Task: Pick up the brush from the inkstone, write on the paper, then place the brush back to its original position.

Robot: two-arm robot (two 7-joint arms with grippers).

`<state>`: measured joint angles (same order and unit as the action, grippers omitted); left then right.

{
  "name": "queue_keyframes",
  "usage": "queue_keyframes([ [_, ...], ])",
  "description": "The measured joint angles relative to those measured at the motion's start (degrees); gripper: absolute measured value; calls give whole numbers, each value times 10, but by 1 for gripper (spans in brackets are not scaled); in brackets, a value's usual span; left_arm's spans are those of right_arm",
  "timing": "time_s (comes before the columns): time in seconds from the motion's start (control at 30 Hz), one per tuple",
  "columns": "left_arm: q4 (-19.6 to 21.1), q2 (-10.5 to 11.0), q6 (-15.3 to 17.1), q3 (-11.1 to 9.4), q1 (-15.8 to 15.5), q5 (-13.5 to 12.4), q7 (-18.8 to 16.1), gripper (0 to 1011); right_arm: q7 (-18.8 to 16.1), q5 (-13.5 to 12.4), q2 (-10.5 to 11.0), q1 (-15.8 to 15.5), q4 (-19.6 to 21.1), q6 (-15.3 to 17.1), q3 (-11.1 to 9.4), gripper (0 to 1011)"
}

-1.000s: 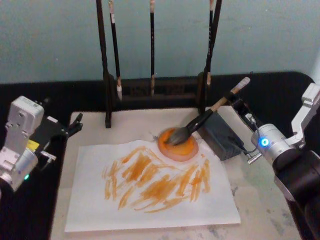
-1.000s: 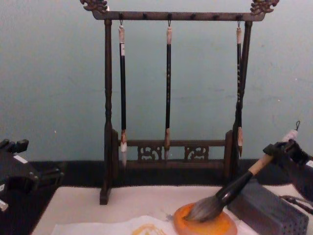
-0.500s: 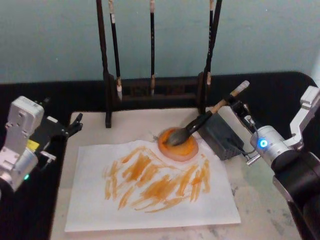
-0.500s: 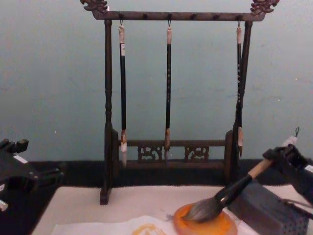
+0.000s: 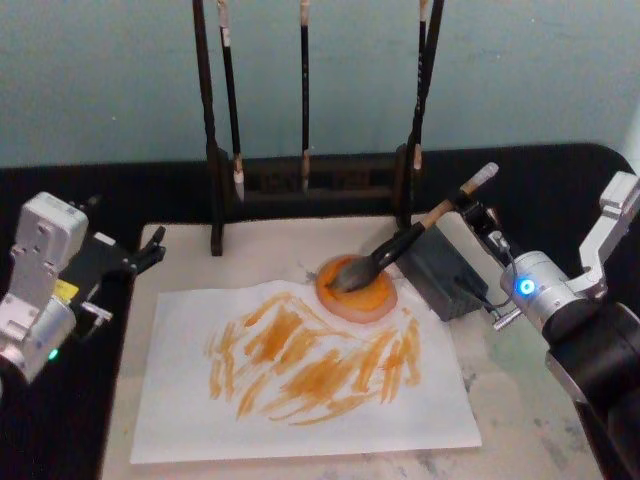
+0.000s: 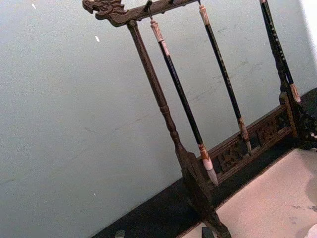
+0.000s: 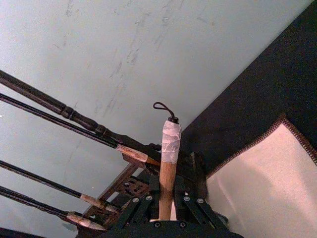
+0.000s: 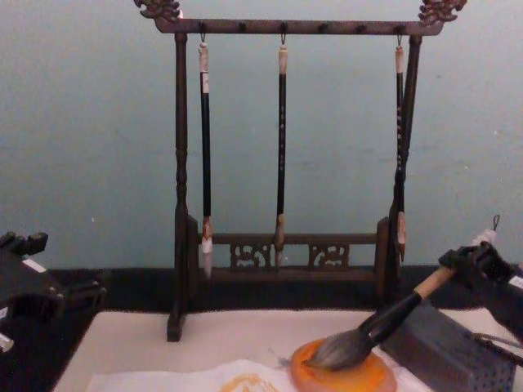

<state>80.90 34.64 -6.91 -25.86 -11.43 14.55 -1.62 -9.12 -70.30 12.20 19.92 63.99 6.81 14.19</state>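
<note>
The brush (image 5: pixel 400 243) lies slanted, its bushy bristles resting on the round orange inkstone (image 5: pixel 372 302) and its white end cap raised toward the back right. My right gripper (image 5: pixel 468 215) is shut on the upper handle, just below the cap. From the right wrist, the handle (image 7: pixel 168 168) rises between the two fingers. Seen from the chest, the brush (image 8: pixel 384 320) slopes down from my right gripper (image 8: pixel 466 263) to the inkstone (image 8: pixel 359 380). The paper (image 5: pixel 300 420), streaked with orange strokes, lies in front of the inkstone. My left gripper (image 5: pixel 152 250) is parked open at the mat's left edge.
A dark wooden rack (image 5: pixel 305 185) with three thin hanging brushes stands behind the inkstone. A grey perforated block (image 5: pixel 445 270) sits right of the inkstone, under the brush handle. The beige mat (image 5: pixel 250 250) lies on a black cloth.
The brush's raised end and my right gripper have sunk slightly. The bristles stay on the inkstone. The left arm has not moved.
</note>
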Motion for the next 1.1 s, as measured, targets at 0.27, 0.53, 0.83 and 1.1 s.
queue_keyframes([
  [0.27, 0, 0, 0, 0, 0, 0, 0, 1001, 0, 0, -1, 0, 0, 1, -1, 176],
  [0.53, 0, 0, 0, 0, 0, 0, 0, 1001, 0, 0, -1, 0, 0, 1, -2, 351],
  [0.83, 0, 0, 0, 0, 0, 0, 0, 1001, 0, 0, -1, -1, 0, 1, -3, 615],
  [1.1, 0, 0, 0, 0, 0, 0, 0, 1001, 0, 1, -1, -1, 0, 2, -3, 862],
])
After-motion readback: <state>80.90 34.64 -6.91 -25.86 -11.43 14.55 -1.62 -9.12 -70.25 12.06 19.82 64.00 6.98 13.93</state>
